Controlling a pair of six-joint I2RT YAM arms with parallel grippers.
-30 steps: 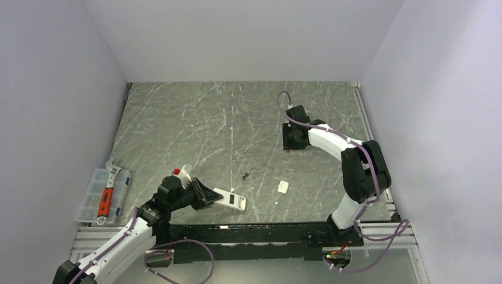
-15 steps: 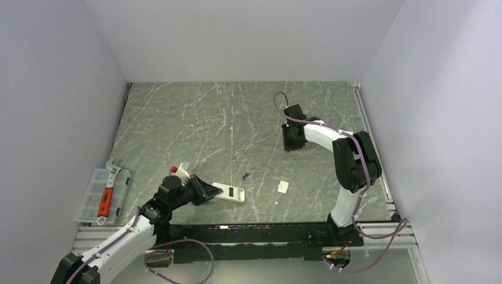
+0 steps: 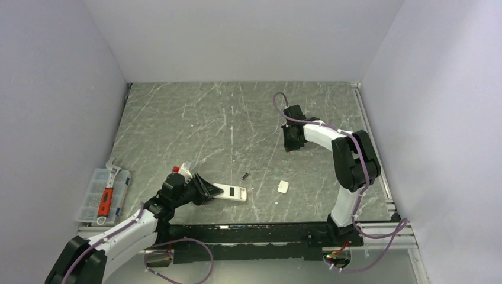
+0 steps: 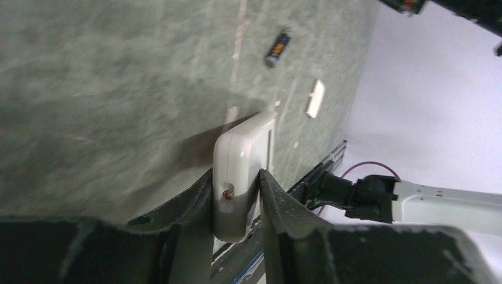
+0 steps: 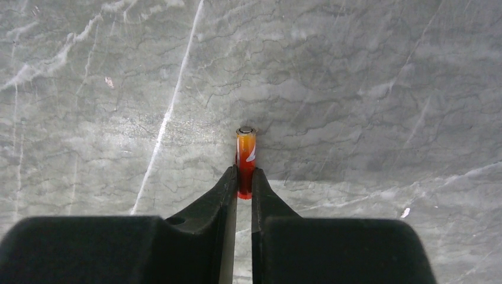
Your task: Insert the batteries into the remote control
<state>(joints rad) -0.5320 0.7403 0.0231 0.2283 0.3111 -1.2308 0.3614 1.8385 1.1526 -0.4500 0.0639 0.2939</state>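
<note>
Left claw (image 3: pixel 207 190), near-left part of the worktop (image 3: pixel 195 118): clenched on one short end of the remote control (image 3: pixel 234 193). In the left wrist view the two fingers (image 4: pixel 195 201) press the handset's (image 4: pixel 245 148) flat faces from either side. The white back faces up and shows a dark rectangular mark. The free end points toward the right arm. I cannot tell whether that end rests on the worktop or sits slightly above it.

Right claw (image 5: pixel 244 177), far-right part of the worktop, well apart from the remote: clamped on the orange battery (image 5: pixel 245 151). The cell sticks out past the fingertips with its silvery cap outermost. Its lower part is pinched between the pads. I cannot tell whether it touches the stone.

The dark battery (image 3: pixel 245 176) lies loose on the worktop, just beyond the remote's free end. It shows in the left wrist view (image 4: pixel 278 48) as a short dark cylinder.

A white square piece (image 3: pixel 283 187) lies flat to the right of the remote, apart from both batteries.

A parts box (image 3: pixel 103 195) sits off the worktop's left edge with an orange-handled tool (image 3: pixel 106 200) on it.
</note>
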